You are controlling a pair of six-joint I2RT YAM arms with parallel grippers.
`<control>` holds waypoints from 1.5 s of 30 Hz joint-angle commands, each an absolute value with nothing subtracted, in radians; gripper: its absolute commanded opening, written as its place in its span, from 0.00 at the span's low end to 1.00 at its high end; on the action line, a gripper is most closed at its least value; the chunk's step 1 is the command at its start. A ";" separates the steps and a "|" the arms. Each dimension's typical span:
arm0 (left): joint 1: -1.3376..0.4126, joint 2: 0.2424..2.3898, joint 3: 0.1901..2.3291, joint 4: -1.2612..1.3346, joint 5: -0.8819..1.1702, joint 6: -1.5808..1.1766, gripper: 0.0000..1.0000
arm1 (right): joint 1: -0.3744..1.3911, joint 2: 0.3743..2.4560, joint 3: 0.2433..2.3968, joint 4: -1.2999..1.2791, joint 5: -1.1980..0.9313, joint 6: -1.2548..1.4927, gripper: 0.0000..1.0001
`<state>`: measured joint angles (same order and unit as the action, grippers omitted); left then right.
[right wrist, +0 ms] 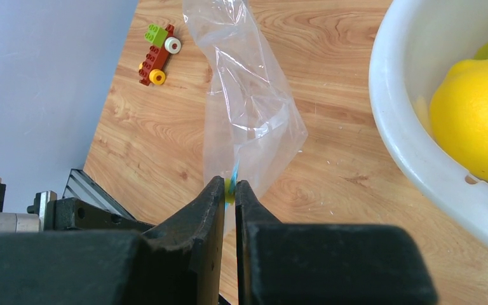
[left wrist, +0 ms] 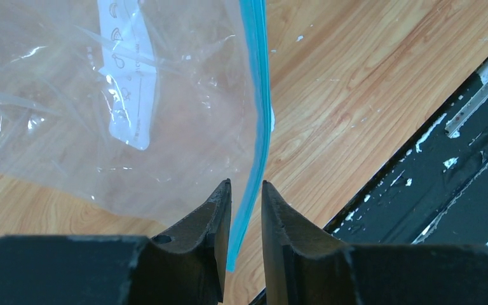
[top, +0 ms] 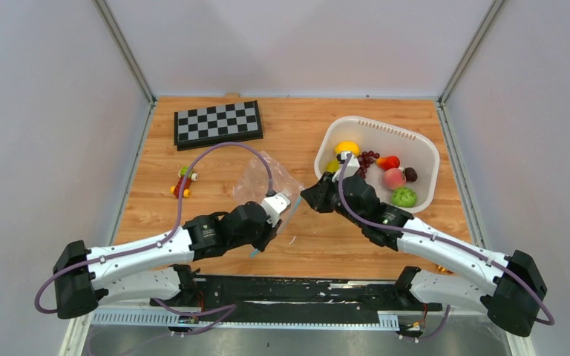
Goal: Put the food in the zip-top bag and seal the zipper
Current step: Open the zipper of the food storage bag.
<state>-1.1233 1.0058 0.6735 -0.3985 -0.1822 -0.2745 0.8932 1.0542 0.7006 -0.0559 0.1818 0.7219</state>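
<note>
The clear zip-top bag (top: 266, 179) is held up above the wooden table between my two grippers, and no food shows inside it. Its teal zipper (left wrist: 258, 95) runs down between the fingers of my left gripper (left wrist: 246, 184), whose jaws stand slightly apart around it. My right gripper (right wrist: 230, 181) is shut on the zipper's other end (right wrist: 234, 173), where a small yellow piece shows. The food sits in the white basket (top: 418, 141): a lemon (top: 347, 147), grapes (top: 367, 159), a peach (top: 394, 178) and a green fruit (top: 404, 196). In the top view the left gripper (top: 271, 236) and right gripper (top: 306, 197) are close together.
A toy of red, yellow and green blocks (top: 184, 182) lies left of the bag. A folded chessboard (top: 217, 123) lies at the back left. The basket rim (right wrist: 419, 159) is close to the right of my right gripper. The black rail (left wrist: 445, 190) runs along the near edge.
</note>
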 commanded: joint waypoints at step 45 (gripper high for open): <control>-1.126 0.996 0.598 -0.247 -0.218 -0.299 0.35 | 0.888 1.026 0.705 -0.033 0.133 0.685 0.01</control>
<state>-1.1233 0.9874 0.5735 -0.2577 -0.1810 -0.2935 0.8932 1.0409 0.7002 -0.0555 0.1387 0.7033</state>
